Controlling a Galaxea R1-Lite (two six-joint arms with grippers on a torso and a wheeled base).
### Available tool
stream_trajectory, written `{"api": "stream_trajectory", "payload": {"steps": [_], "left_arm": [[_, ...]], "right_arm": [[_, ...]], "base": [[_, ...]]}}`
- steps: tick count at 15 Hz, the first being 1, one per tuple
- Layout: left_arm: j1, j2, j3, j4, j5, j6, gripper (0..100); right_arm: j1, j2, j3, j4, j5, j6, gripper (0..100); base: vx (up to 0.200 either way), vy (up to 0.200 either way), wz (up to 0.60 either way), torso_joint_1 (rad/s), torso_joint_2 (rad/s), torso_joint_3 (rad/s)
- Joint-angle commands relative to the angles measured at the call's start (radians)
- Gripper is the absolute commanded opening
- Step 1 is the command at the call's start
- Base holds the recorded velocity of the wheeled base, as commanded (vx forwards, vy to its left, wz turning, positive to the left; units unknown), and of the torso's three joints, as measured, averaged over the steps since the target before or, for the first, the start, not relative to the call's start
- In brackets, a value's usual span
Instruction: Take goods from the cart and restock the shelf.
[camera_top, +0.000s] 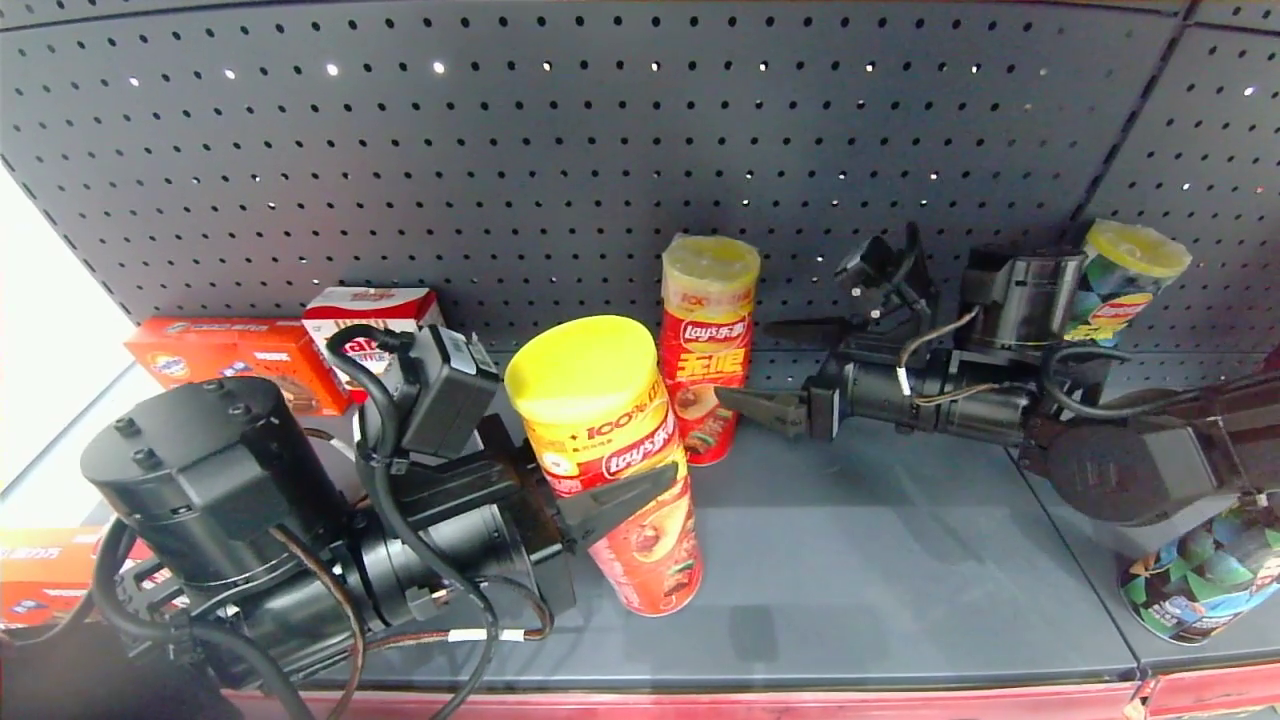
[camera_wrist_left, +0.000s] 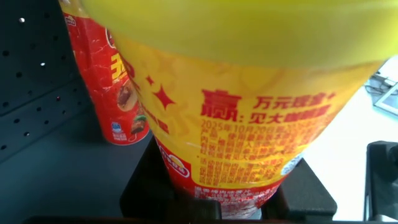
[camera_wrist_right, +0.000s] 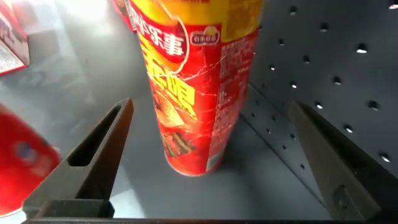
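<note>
Two chip cans — left gripper (camera_top: 600, 475) squeezes the front can (camera_top: 640, 545), probably to stand it on the shelf (camera_top: 880, 560); right gripper (camera_top: 748, 362) open by the back can (camera_top: 705, 340).

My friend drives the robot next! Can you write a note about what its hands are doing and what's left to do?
Left gripper: shut on a red chip can with a yellow lid, held tilted at the front of the shelf.
Right gripper: open, pointing at the upright chip can by the back panel, with its fingers clear of it.
Done: one can stands on the shelf.
Left: probably set the held can upright, let go, then fetch more.
</note>
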Motion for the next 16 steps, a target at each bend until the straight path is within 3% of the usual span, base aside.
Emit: {"api": "stream_trajectory", "payload": {"steps": [1,7,16], "left_arm": [[0.0,-0.01,0.001,0.0,-0.004,-0.011,0],[0.002,-0.019,0.001,0.0,-0.006,-0.018,0],[0.031,-0.024,0.001,0.0,-0.012,-0.018,0]], "right_arm": [[-0.001,0.062,-0.032,0.0,0.019,-0.005,100],[-0.001,0.157,-0.115,-0.054,0.091,-0.005,100],[0.019,0.258,-0.213,-0.06,0.094,-0.002,100]], "base": [[0.0,0.0,0.0,0.0,0.0,0.0],[0.0,0.0,0.0,0.0,0.0,0.0],[0.0,0.0,0.0,0.0,0.0,0.0]]}}
